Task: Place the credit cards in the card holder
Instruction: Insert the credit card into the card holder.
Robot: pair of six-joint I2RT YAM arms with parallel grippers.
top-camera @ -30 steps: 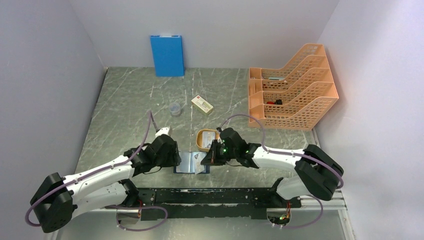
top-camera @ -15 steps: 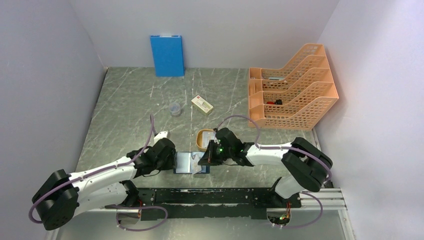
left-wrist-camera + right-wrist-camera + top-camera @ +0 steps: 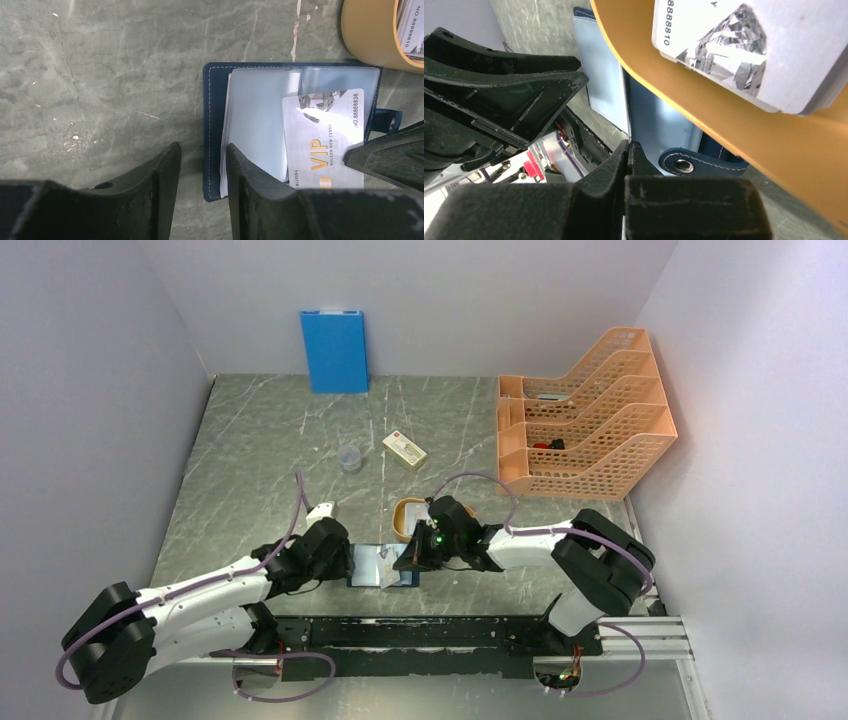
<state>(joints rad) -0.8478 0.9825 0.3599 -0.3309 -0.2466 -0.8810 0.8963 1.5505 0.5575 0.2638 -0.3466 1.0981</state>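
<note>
One card [image 3: 325,135] matters here. It lies face up on the right half of the open card holder [image 3: 212,130], which is spread flat on the surface [image 3: 100,75] between the two arms. The card's long axis runs parallel to the holder's fold, with a slight tilt. We therefore judge the coming move to be a slide leftward across that axis into the left half's clear sleeve [image 3: 255,125]. How far it is already tucked in, we cannot tell.

The right hand [image 3: 629,150] is the nearer one. It comes in from the holder's right side, by the snap tab [image 3: 387,120], with its jaws fully closed and its tip touching the card's right edge. Whether it pinches the card or only presses against it, the views do not settle. The left hand [image 3: 202,160] stands at the opposite side, jaws partly apart and gripping nothing. The near corner of the holder's left border lies in the gap between them. We take that as readiness to pin the holder while the card goes in.

On the card we read "VIP" in gold and "NO 88888838" along one edge. "MALSON NEW CENT…" is cut off by glare, and another line near the hand ends in "…LITINA". Just beyond the holder sits an orange tray [image 3: 365,35] with spare cards [image 3: 724,45]. The top one shows a crystal pattern and digits ending "…888810".
</note>
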